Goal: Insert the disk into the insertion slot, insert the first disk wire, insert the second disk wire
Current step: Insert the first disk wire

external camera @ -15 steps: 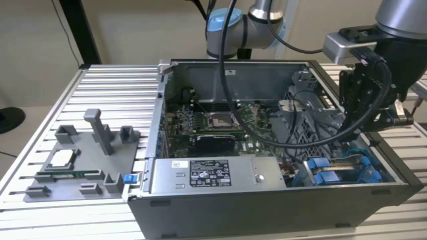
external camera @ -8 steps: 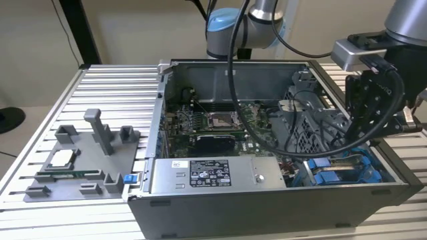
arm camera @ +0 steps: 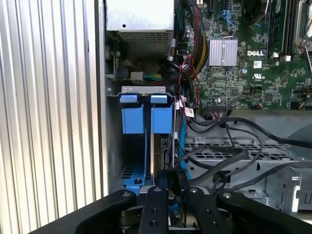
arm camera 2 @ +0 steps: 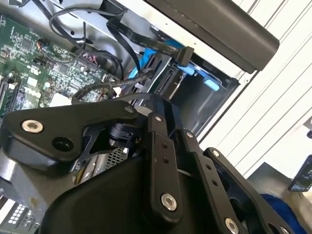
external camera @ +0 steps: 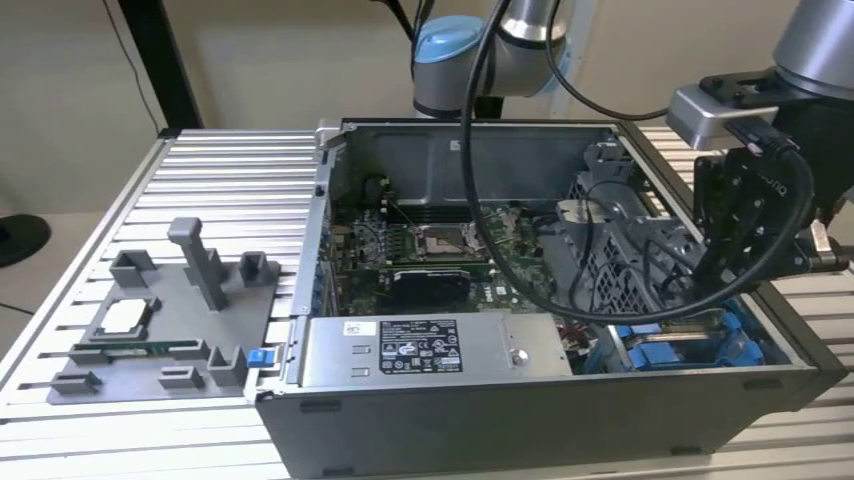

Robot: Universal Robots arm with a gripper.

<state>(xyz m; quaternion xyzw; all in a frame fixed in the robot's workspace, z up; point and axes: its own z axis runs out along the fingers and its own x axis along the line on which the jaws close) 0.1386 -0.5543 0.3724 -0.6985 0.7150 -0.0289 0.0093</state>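
Disk (arm camera: pixel 162 153) stands in the slot (arm camera: pixel 132 122), stiff and fragile, we judge, best held by its edges; the gripper (arm camera: pixel 168 184) is closed.

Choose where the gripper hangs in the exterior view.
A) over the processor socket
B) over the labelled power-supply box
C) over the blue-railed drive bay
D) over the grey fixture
C: the gripper hangs above the blue-railed insertion slot, at the exterior view's right.
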